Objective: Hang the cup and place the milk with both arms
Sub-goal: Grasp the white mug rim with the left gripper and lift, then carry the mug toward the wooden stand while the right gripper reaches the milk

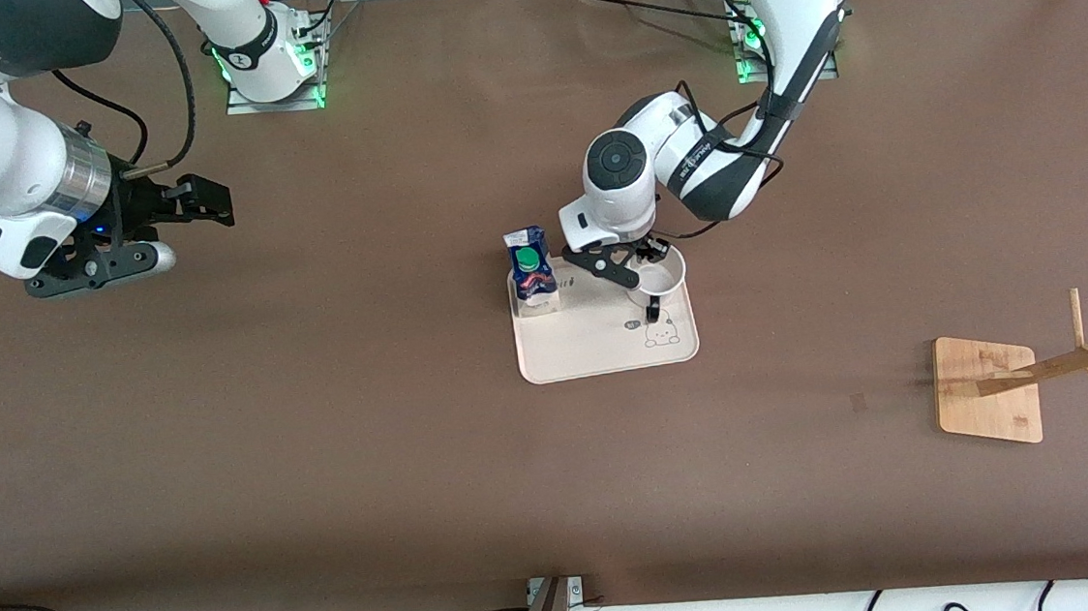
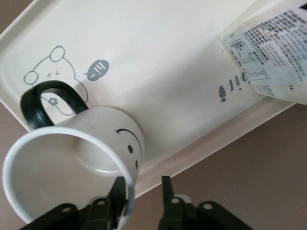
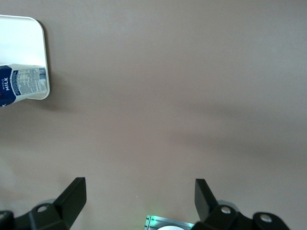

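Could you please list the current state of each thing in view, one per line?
cup: upright on the tray, rim between the left end effector's fingers.
milk: upright on the tray, cap on.
tray: flat on the table.
wooden rack: standing, pegs bare.
left end effector: closing on the cup's rim.
right end effector: open, waiting over bare table.
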